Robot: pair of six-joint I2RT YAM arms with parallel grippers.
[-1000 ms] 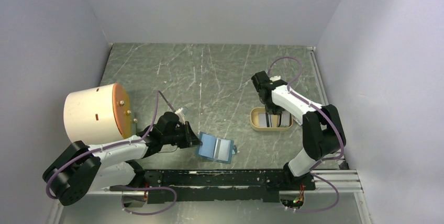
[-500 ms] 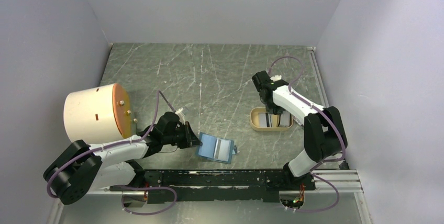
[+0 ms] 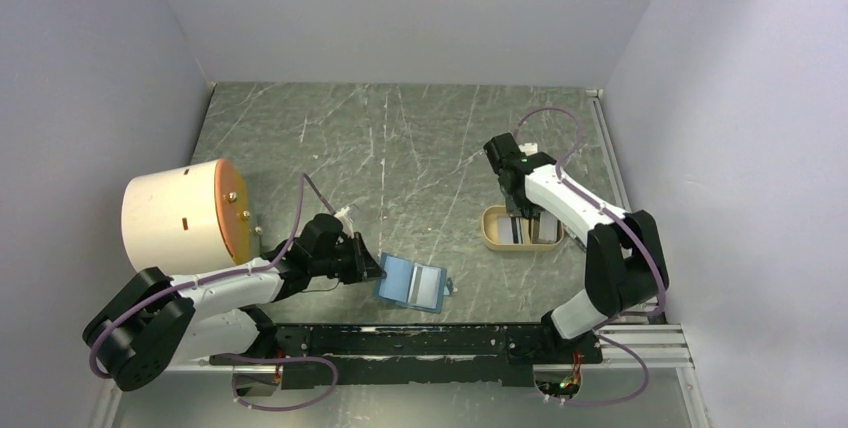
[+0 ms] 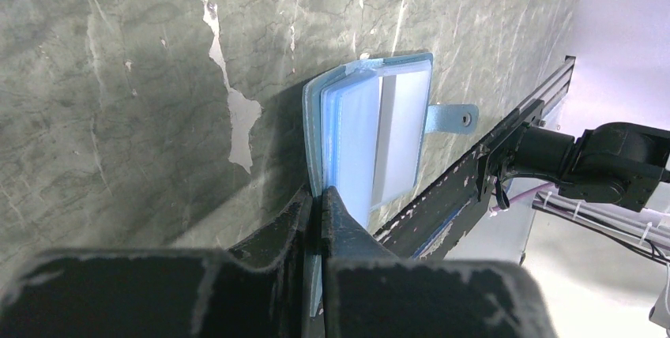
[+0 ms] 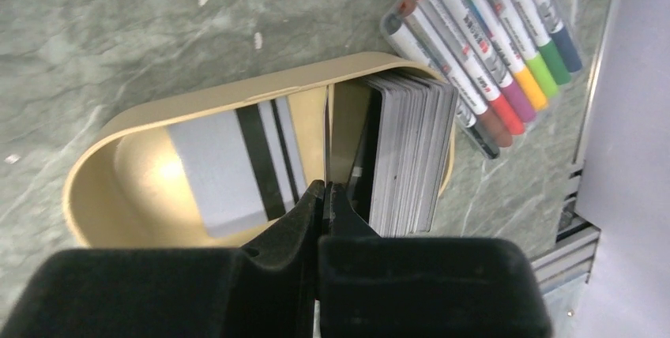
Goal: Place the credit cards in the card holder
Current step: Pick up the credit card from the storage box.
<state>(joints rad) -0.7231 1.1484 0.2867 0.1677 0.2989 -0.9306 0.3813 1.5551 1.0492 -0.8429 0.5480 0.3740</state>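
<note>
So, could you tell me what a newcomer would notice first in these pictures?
Probably the teal card holder, open at front centre and pinched by the shut left gripper. Next, the right gripper, shut, reaching into a tan tray of credit cards beside coloured markers. A big cream cylinder sits far left.

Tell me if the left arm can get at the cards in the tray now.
Probably not. The left claw is shut on the edge of the card holder, and the tan tray sits far across the table, with the right claw down in it.
</note>
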